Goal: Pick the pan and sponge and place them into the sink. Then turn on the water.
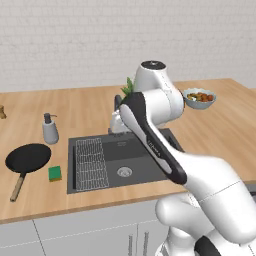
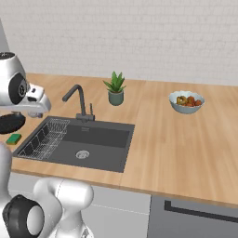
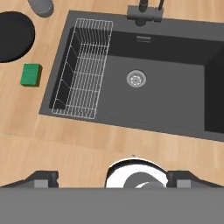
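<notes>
Looking down through the hand view, I judged that step 1 was not yet begun: the pan (image 1: 27,157) sat on the wooden counter (image 1: 85,107) left of the sink (image 1: 145,162), handle pointing toward the counter's front edge, and the sponge (image 1: 55,173) lay just beside it, between pan and basin. Neither was in the sink, and no stream fell from the faucet (image 2: 76,100). The gripper (image 3: 113,178) hung above the counter's front strip, near the middle of the basin; its 2 finger tips (image 3: 41,178) stood wide apart with nothing between them.

My next move, as I reckoned it, called for swinging the hand left and down over the pan or the sponge before closing.

Inside the basin I saw a wire rack (image 3: 85,70) on the left and a round drain (image 3: 136,79). A soap dispenser (image 1: 49,128), a potted plant (image 2: 115,89) and a fruit bowl (image 2: 186,102) stood on the counter, with a pale brick wall (image 2: 139,37) behind.
</notes>
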### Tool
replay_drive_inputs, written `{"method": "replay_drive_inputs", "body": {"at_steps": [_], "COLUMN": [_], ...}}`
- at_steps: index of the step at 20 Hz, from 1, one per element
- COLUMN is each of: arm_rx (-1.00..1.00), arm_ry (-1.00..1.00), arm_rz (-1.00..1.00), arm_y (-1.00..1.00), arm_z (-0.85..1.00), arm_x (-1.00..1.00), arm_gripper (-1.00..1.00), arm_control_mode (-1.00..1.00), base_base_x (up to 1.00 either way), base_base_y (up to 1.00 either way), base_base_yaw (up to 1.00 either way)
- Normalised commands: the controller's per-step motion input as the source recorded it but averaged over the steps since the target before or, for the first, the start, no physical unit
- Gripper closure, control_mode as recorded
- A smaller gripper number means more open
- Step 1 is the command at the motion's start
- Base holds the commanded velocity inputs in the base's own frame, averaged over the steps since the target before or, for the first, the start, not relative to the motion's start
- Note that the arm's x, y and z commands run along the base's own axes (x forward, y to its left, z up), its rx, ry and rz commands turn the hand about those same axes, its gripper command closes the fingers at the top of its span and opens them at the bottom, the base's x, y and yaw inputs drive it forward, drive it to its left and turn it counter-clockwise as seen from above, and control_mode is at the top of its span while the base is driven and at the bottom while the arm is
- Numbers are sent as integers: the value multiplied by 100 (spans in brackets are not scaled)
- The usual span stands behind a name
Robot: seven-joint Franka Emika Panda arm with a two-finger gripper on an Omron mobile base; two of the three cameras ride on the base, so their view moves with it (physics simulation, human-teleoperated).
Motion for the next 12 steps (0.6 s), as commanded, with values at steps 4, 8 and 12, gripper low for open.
{"method": "replay_drive_inputs", "body": {"at_steps": [4, 8, 12], "arm_rx": [0, 0, 0], "arm_ry": [1, 2, 0], "arm_rz": [4, 3, 2], "arm_y": [100, 100, 100], "arm_z": [-6, -11, -17], "arm_x": [-34, -13, 0], "arm_gripper": [-100, -100, -100], "arm_control_mode": [-100, -100, -100], "base_base_x": [0, 0, 0], "base_base_y": [0, 0, 0], "base_base_yaw": [0, 0, 0]}}
